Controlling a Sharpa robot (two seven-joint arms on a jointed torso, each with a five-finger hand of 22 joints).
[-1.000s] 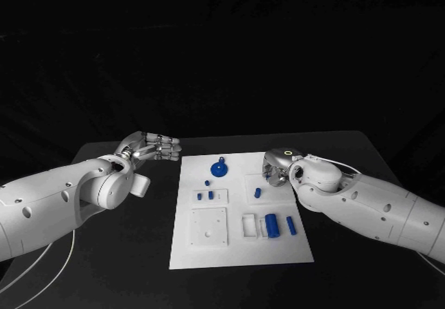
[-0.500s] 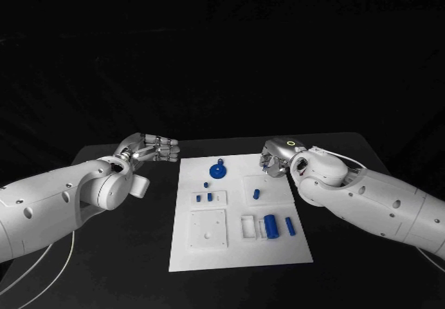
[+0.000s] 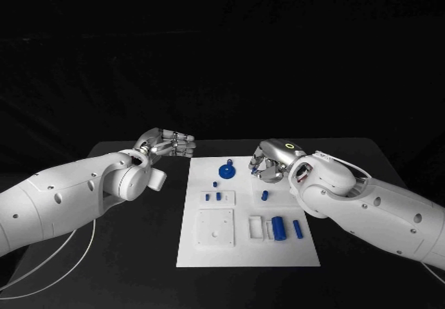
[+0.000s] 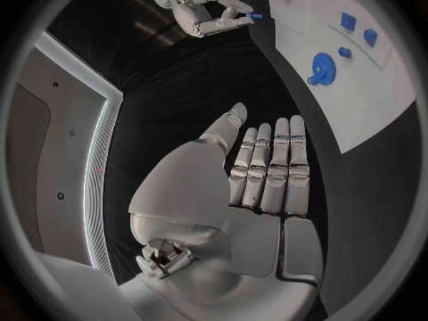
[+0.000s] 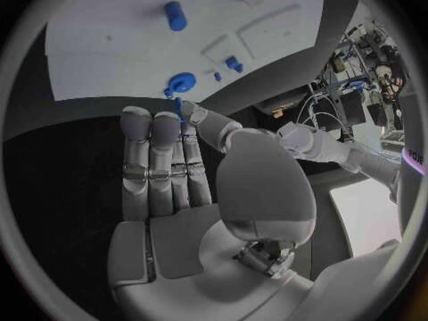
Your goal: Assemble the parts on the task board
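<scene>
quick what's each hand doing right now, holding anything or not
Left hand: open, fingers straight, holding nothing, beside the task board.
Right hand: pinching a small blue part between thumb and a finger.

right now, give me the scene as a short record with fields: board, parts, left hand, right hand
board: white task board on the black table
parts: blue gear at the far end; blue cylinder nearer
left hand: left hand off the board's far left corner, holds nothing
right hand: right hand pinches a small blue part
</scene>
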